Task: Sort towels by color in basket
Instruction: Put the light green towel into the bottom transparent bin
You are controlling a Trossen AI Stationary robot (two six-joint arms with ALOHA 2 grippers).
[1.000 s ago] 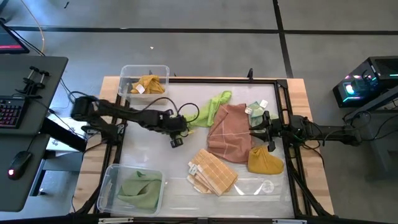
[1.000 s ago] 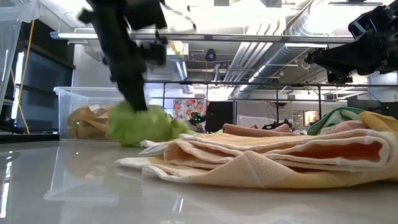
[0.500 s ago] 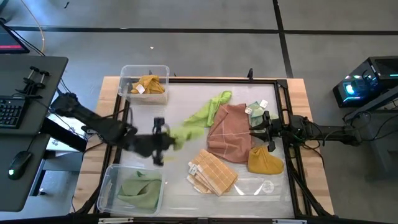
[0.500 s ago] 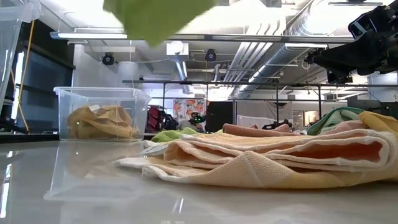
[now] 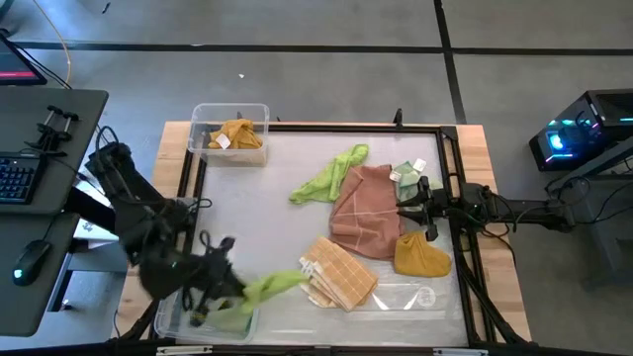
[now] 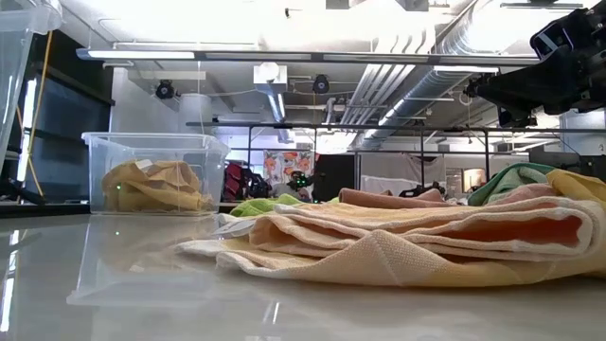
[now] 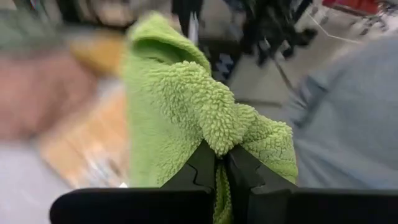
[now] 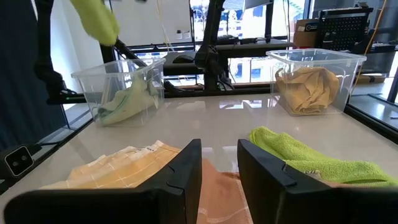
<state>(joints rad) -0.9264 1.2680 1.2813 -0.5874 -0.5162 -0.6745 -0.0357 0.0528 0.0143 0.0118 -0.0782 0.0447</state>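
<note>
My left gripper (image 5: 210,297) is shut on a lime green towel (image 5: 269,286) and hangs over the clear near-left bin (image 5: 170,297), which holds a sage green towel (image 5: 226,314). In the right wrist view the held towel (image 8: 96,18) shows lifted above that bin (image 8: 121,93). A second lime towel (image 5: 326,176), a pink-brown towel (image 5: 364,210), a tan checked towel (image 5: 341,273) and a mustard towel (image 5: 420,255) lie on the table. The far-left bin (image 5: 198,114) holds a mustard towel (image 5: 235,133). My right gripper (image 8: 217,165) is open, above the pink-brown towel's right edge. My left gripper pinches a bunched fold of the lime towel (image 7: 225,134) between its two fingers (image 7: 202,168). The towel is lifted clear of the table. Its free end (image 5: 292,280) trails from the gripper toward the tan checked towel.
A dark frame (image 5: 457,178) borders the white table top. A desk with a keyboard (image 5: 20,178) stands beyond the table's left edge. Bare table top (image 5: 247,198) lies between the two bins and left of the towel pile.
My left gripper, shut on the lime towel, has lifted it off the table middle and swung it fast toward the near-left bin. The towel has come away from the second lime towel, which has stayed put. The right arm has kept still.
</note>
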